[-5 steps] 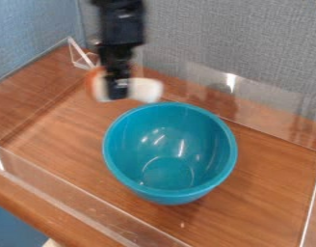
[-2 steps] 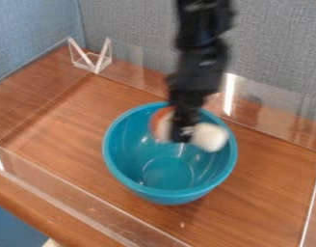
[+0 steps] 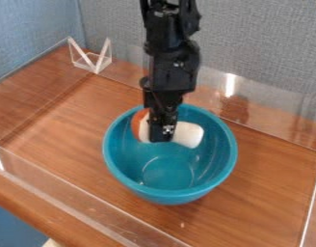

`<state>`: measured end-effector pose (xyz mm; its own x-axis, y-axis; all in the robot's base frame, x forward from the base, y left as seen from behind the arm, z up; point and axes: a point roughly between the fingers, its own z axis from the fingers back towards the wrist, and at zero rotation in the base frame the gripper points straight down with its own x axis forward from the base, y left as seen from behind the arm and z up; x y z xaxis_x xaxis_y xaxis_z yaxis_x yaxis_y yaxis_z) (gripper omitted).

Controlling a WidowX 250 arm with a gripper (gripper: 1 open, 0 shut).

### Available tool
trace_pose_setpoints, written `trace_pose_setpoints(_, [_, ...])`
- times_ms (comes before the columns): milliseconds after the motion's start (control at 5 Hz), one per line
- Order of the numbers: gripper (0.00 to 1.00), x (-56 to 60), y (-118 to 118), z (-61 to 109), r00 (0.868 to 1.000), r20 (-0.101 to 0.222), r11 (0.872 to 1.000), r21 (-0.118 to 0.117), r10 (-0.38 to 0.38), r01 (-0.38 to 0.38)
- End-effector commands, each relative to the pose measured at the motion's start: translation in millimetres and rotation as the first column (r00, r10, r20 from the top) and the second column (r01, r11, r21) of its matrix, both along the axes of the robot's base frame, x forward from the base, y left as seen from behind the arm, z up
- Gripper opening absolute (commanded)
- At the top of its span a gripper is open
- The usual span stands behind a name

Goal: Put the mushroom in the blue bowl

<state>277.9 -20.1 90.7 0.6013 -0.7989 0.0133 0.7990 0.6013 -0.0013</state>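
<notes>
A: Where is the mushroom (image 3: 166, 127) at this moment?

B: It is between the fingers of the gripper (image 3: 161, 129), inside the upper part of the blue bowl (image 3: 170, 155). The orange-brown cap shows on the left of the fingers and the cream-white stem sticks out on the right, so the mushroom lies on its side.

A: So the gripper is pinching it?

B: Yes, the jaws are closed on its middle. The black arm comes straight down from the top and the gripper points downward.

A: Does the mushroom touch the bowl?

B: I cannot say for sure. It looks to hang near the back wall, above the bottom, but the picture is small and a bit soft there.

A: And the bowl?

B: It stands upright on the wooden table (image 3: 51, 106), near the front, with low clear plastic walls (image 3: 90, 55) around the table's edge.
</notes>
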Motion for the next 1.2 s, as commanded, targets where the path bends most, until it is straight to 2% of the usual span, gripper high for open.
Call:
trace_pose_setpoints(0, [0.0,5.9,-6.6,5.4,0.999,0.031,1.0,0.005,-0.024,0.024])
trace_pose_setpoints(1000, [0.0,13.3,-13.1,6.2,0.999,0.035,0.999,0.002,-0.036,0.036])
